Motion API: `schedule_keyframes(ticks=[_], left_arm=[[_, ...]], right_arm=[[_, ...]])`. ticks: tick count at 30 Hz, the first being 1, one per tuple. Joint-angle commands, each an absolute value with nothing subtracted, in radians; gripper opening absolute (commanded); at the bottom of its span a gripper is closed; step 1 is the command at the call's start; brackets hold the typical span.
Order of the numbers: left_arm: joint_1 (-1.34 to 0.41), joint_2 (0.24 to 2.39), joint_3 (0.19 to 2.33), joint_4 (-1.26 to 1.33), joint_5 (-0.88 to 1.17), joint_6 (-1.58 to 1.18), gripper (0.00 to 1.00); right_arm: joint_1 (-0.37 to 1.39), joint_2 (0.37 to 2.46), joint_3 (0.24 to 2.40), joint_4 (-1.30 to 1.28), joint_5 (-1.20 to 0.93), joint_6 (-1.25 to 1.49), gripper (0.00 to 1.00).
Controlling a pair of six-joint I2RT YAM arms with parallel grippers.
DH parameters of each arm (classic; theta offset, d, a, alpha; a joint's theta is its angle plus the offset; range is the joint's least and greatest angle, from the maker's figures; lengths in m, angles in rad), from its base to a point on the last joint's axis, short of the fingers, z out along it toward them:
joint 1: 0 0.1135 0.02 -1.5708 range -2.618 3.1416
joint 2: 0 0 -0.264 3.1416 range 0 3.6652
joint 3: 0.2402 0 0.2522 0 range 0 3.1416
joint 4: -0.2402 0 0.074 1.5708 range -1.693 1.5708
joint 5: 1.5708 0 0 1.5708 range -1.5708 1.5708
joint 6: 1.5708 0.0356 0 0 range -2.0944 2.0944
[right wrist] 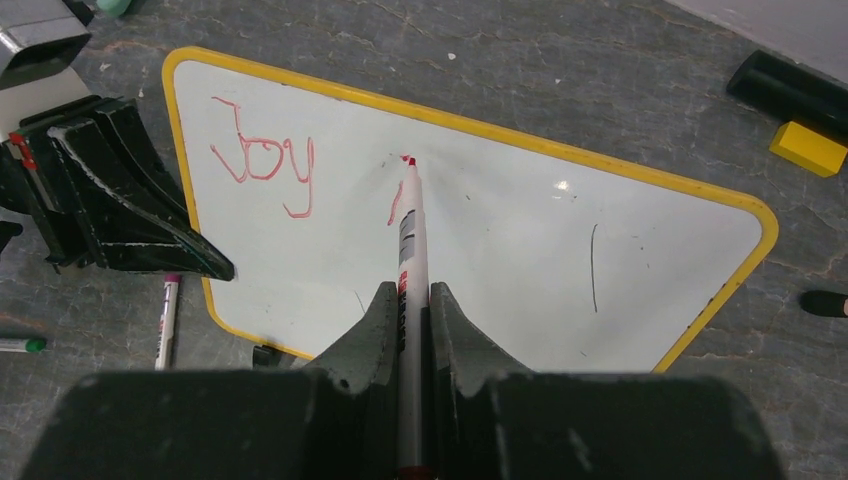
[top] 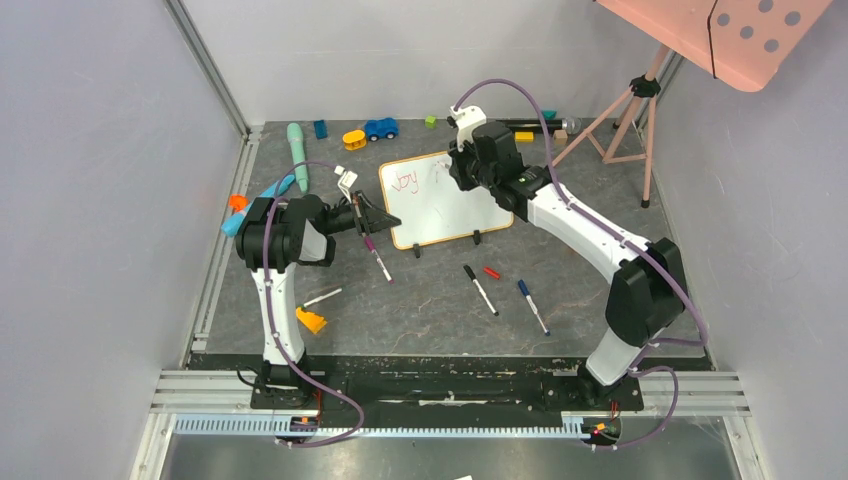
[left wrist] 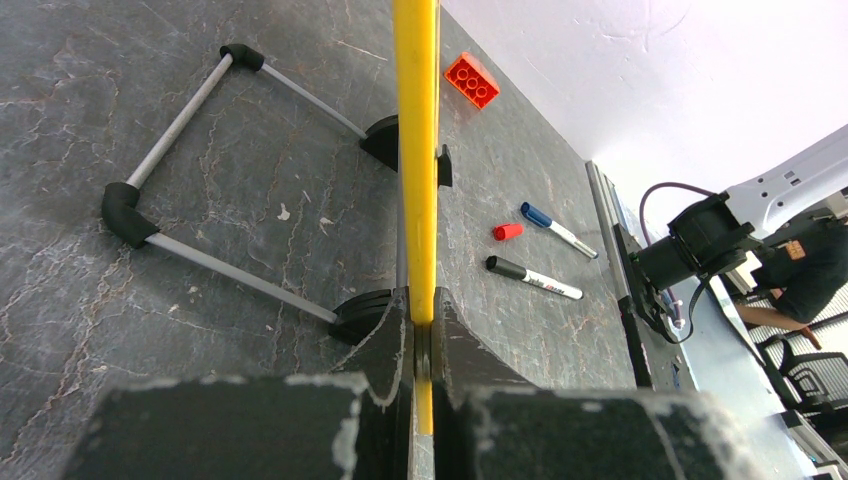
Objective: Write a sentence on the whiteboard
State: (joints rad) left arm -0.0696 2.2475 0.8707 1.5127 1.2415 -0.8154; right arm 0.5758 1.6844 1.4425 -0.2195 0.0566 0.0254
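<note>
Now | whiteboard (right wrist: 500, 260) yellow-framed | sentence (right wrist: 262, 165): red "Joy" | left gripper (left wrist: 420, 312) clamps its edge | right gripper (right wrist: 408, 300) clamps marker (right wrist: 410, 225)

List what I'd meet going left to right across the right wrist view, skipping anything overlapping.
left gripper, clamped on the whiteboard edge → sentence, "Joy" and a red stroke written → red marker in the right gripper → yellow block

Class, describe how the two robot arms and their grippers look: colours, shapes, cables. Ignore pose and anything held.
The left arm and right arm have white links and bulky black joint housings, each trailed by a purple cable. The left gripper and right gripper have black wedge-shaped fingers with scuffed pale edges.
</note>
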Motion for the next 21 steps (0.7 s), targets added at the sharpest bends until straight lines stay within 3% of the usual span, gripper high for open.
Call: schedule_keyframes(ticks=[1,21], left_arm=[[-0.095,2.284,0.854,1.557,1.369,-0.769,0.02],[-0.095,2.286,0.854,1.557,1.370,-0.770,0.02]], right_arm=[[0.572,1.704,1.485,-0.223,0.090,0.021,0.00],[0.571,1.739,1.474,-0.234,0.095,0.032,0.00]])
